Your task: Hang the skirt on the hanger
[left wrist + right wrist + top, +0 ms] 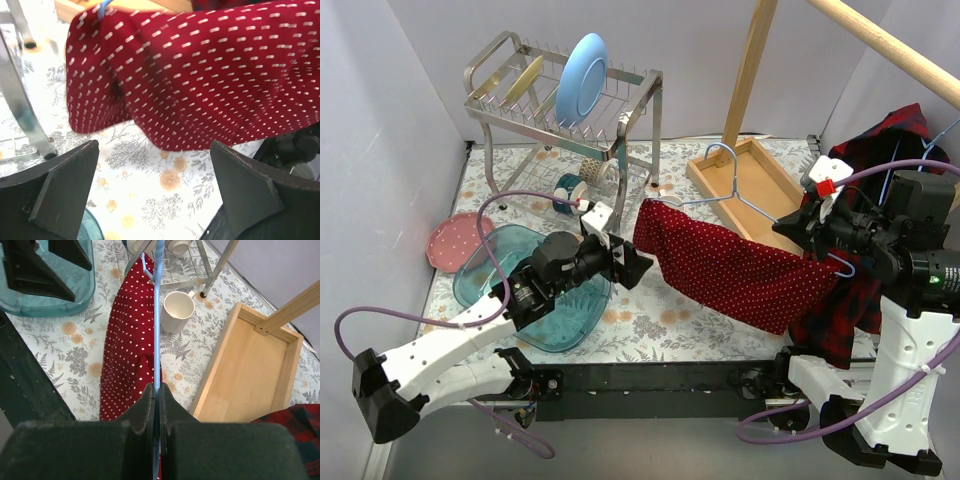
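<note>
One bright red skirt [725,265], covered in small white dots, is draped over a pale blue wire hanger [158,340]. It hangs above the table [650,325] as a long sagging band, running from the middle toward the right arm. The cloth falls in soft folds, and its left end is rounded and loose. From the right wrist, most of the cloth hangs on one side of the wire.

The right gripper [156,390] has its jaws pressed together on the hanger wire, holding it up at the skirt's right end. The left gripper [154,150] faces the skirt's left end with its jaws spread wide and nothing between them. Bare floral table shows in the gap between them and the cloth.

A dark plaid shirt [840,320] hangs just behind and below the skirt's right end, overlapping it around the right arm. A wooden tray [775,190] lies beyond the hanger, with a wooden post [748,70] rising from it. A white cup [177,310] stands on the table beside the skirt, near the legs of a metal dish rack [640,110] that holds a blue plate [582,78]. A teal tub [545,325] sits under the left arm, and a pink plate [450,242] lies at its far left.
</note>
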Tool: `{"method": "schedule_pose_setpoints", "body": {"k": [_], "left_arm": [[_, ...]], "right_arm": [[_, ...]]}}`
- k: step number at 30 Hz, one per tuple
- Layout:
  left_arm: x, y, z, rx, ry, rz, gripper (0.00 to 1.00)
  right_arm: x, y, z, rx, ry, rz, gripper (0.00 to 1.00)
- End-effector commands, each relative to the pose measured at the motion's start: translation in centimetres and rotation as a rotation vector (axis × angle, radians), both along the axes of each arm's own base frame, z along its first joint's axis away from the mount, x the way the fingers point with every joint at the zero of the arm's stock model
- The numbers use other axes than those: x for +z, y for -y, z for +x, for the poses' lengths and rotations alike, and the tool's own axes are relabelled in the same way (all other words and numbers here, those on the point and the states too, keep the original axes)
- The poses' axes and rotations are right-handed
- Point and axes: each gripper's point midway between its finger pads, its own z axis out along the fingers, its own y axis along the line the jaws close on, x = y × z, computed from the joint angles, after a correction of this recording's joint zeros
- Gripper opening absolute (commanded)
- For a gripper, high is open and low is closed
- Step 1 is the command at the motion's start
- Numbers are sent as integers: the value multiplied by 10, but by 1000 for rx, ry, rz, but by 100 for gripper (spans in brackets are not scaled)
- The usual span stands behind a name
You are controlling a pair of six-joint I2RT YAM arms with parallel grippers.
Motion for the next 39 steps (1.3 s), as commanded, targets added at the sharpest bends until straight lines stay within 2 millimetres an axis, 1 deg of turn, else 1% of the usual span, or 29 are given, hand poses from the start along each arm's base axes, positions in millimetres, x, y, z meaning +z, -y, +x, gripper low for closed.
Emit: {"method": "schedule_pose_setpoints", "body": {"k": [1, 2, 3, 5, 6, 7, 8, 9, 10, 12, 15, 18, 20, 22, 26, 27, 29, 30, 32, 33, 34, 36, 37, 38, 39], "left_arm": [[4, 18, 7, -128, -40, -127, 91], [-6, 22, 14, -126, -68, -113, 89], [-9, 21, 21, -110, -81, -111, 88], [-13, 24, 28, -130, -94, -128, 85], [-19, 20, 38, -117, -129, -142, 82], [-14, 23, 37, -164, -125, -173, 80], [-18, 24, 40, -179, -149, -180, 78], [-19, 21, 46, -175, -154, -189, 77], [-14, 23, 48, -183, -146, -202, 76], [-16, 25, 50, -206, -153, -200, 76], [-13, 31, 54, -225, -147, -215, 76], [-15, 36, 60, -227, -158, -219, 74], [-18, 40, 61, -242, -167, -217, 72], [-16, 42, 59, -267, -163, -229, 70], [-15, 46, 66, -265, -165, -230, 62], [-13, 47, 68, -264, -161, -229, 56], [-14, 49, 70, -264, -168, -230, 54], [-9, 51, 71, -272, -159, -239, 53], [-9, 53, 70, -288, -163, -243, 51], [-6, 54, 70, -296, -155, -247, 49], [-3, 56, 69, -309, -150, -252, 43], [-3, 57, 69, -315, -153, -252, 36], [-1, 58, 70, -317, -151, -255, 28], [-1, 58, 71, -313, -149, -254, 24], [-1, 57, 72, -307, -148, -253, 24]], "right_arm": [[25, -1, 0, -8, 100, 24, 1], [26, -2, 0, -3, 101, 27, 1], [27, -2, 0, -1, 103, 28, 1], [29, -4, -1, 5, 105, 35, 1], [30, -4, -1, 5, 107, 37, 1], [30, -3, 0, 2, 104, 38, 1], [30, -3, 0, 1, 107, 37, 1], [30, -3, 1, -3, 107, 38, 1], [31, -2, 1, -7, 106, 40, 1], [31, -2, 3, -8, 102, 46, 1], [34, -5, 3, 3, 99, 64, 1], [38, -6, 2, 10, 103, 79, 1], [38, -7, 2, 14, 100, 86, 1], [37, -7, 2, 14, 96, 88, 1], [37, -8, 3, 23, 88, 97, 1], [36, -8, 3, 24, 85, 99, 1], [37, -8, 3, 24, 87, 100, 1], [37, -8, 3, 24, 87, 100, 1], [36, -8, 3, 24, 85, 99, 1], [35, -7, 3, 19, 82, 99, 1], [34, -7, 4, 19, 76, 100, 1], [35, -8, 3, 21, 82, 99, 1], [34, -7, 3, 19, 79, 100, 1], [35, -8, 3, 22, 81, 101, 1], [36, -7, 3, 20, 84, 101, 1]]}}
